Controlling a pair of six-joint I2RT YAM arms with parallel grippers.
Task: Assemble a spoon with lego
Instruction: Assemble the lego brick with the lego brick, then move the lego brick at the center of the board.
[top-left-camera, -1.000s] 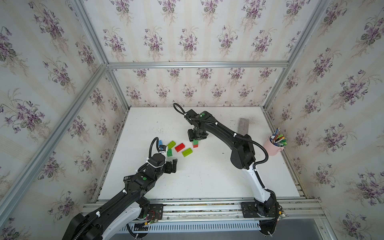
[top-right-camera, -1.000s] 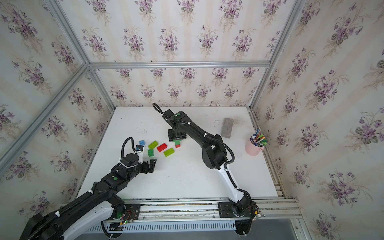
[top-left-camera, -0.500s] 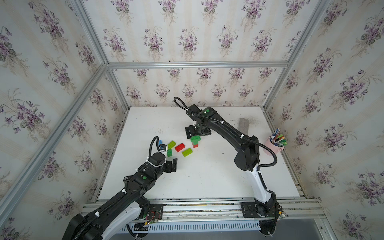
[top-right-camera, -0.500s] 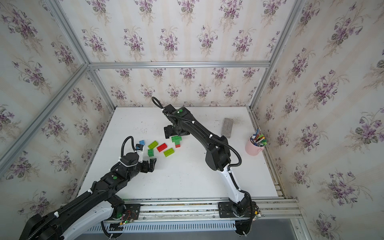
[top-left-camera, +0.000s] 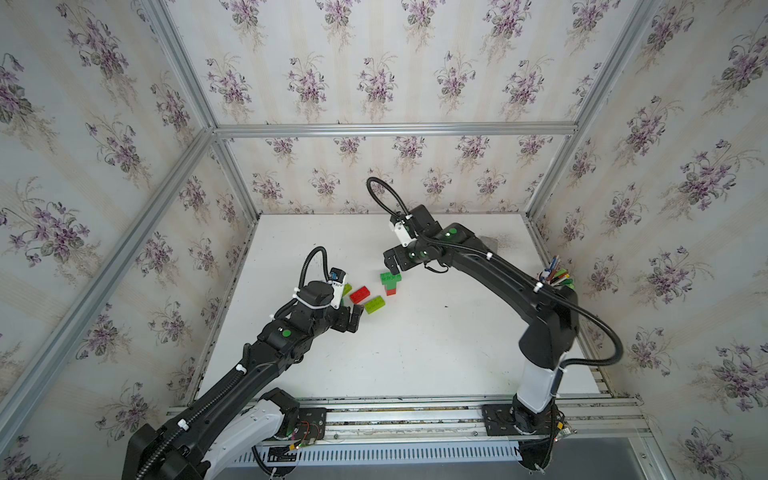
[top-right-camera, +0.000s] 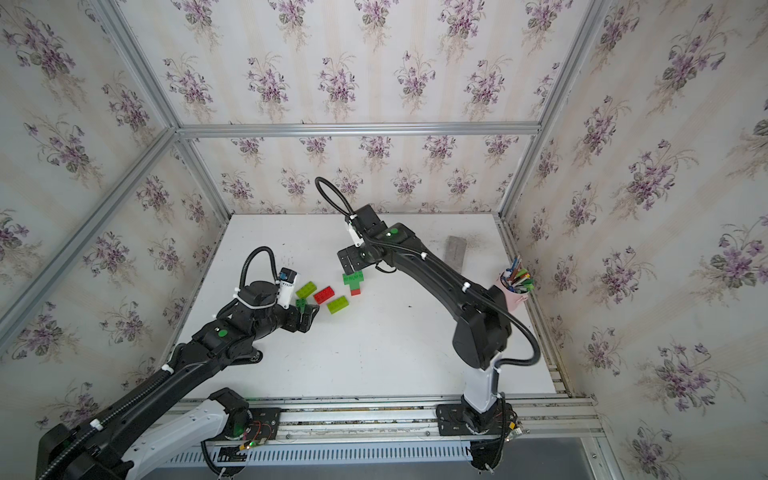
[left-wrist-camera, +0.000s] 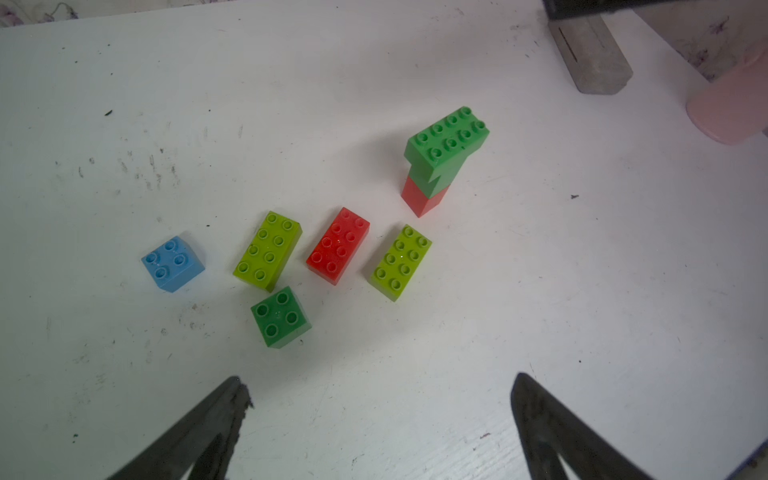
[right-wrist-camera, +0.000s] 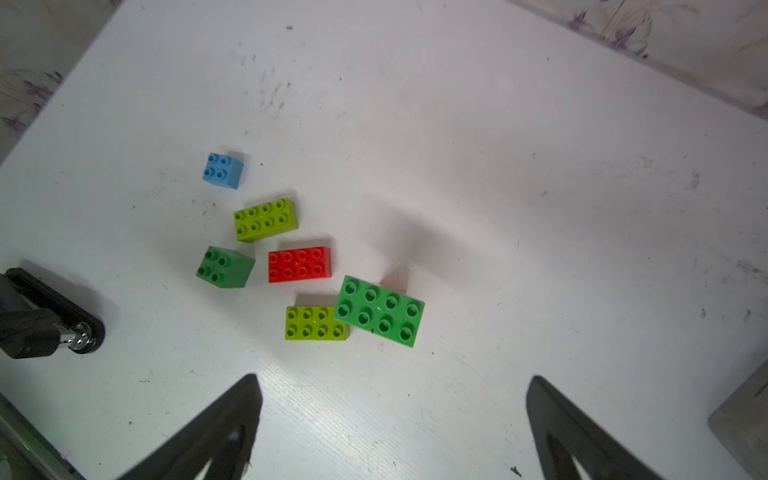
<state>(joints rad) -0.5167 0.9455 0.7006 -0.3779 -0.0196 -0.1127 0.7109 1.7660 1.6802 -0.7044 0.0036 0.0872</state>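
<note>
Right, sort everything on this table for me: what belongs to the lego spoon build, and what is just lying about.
For the build: stack of green and red bricks, already joined; lime brick near the stack; red brick; blue brick; lime brick next to the blue one; small green brick.

Lying about: grey block; pink cup of pens.

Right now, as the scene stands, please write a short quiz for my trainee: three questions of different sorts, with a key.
1. True or false: the right gripper is open and holds nothing.
2. How many lime bricks lie loose on the table? A one, B two, C three.
3. Fill in: the bottom brick of the stack is ___.
Key: 1 true; 2 B; 3 red.
</note>
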